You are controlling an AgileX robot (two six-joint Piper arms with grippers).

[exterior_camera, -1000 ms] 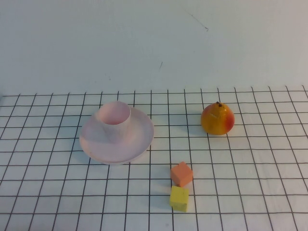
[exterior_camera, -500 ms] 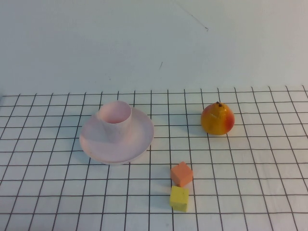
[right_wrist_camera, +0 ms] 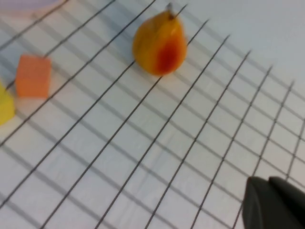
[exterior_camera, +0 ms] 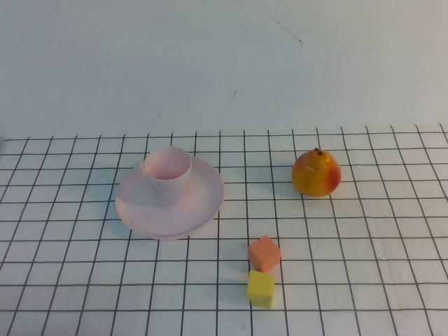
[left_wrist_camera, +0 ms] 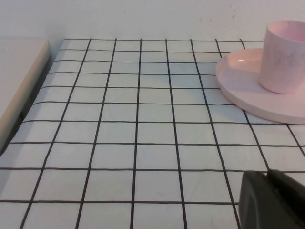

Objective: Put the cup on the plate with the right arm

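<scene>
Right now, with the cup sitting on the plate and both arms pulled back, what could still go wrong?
1. The cup stands near the middle of the plate; a bump might tip it off.
2. The right gripper, shut, is high and clear of the pear; a careless low sweep could roll it.
3. The orange cube and yellow cube lie on a likely return path.
The left gripper is well away from the plate.

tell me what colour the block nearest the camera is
Yellow, sitting just in front of the orange block; the high view shows it best.
</scene>
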